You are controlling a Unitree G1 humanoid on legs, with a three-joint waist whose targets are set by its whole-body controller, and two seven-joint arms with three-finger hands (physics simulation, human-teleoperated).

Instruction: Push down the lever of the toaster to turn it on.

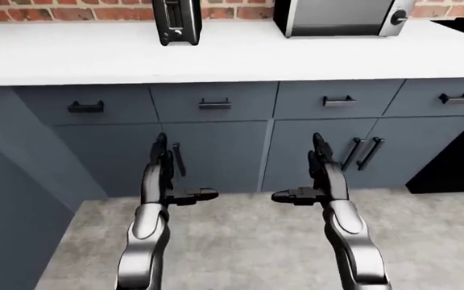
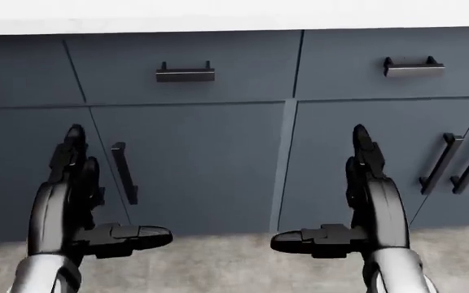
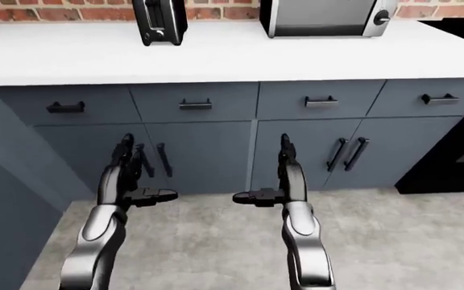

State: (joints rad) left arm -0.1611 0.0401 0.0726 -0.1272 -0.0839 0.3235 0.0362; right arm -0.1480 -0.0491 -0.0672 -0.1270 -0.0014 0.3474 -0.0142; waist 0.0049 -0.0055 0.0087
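Brick wall (image 1: 95,11) runs behind a white countertop (image 1: 232,57), where the black toaster (image 1: 175,21) stands at the left eye view's top, left of the microwave (image 1: 341,17), its lever too small to make out. Below the countertop's edge, well apart from the toaster, the left hand (image 2: 76,201) and right hand (image 2: 365,204) hang before grey cabinet doors (image 2: 194,165), each with fingers spread, thumbs pointing inward, holding nothing.
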